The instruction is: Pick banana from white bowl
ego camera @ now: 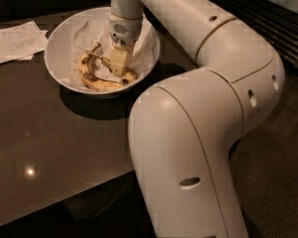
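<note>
A dark, glossy table [49, 133] is seen, with one small bright reflection of a light on its near left part. The near right of the scene is filled by one large white robot arm [213, 48], whose bulky elbow and upper link hide the table's right edge and part of the floor behind them. At the far right a dark slatted structure [268, 19] is partly visible. At the far left of the table two overlapping white paper sheets [17, 41] are laid flat; faint handwriting is carried on them, but none of it can be read. No brand or label is made out anywhere. One white bowl [54, 58] is set on the far part of the table, just right of the sheets, and it is lined with crumpled white paper [87, 31]. The banana [97, 85] is found inside the bowl, lying curved along the near wall, yellow with heavy dark streaks, its thin stem turned upward to the left of the gripper. A further yellow-brown piece is seen just right of the gripper's tip; whether it belongs to the same fruit cannot be told. The gripper [119, 68] is lowered from above into the middle of the bowl, its pale tip touching or just over the banana, and whether it is closed on anything cannot be told, since the far side of the bowl is blocked by the wrist.
</note>
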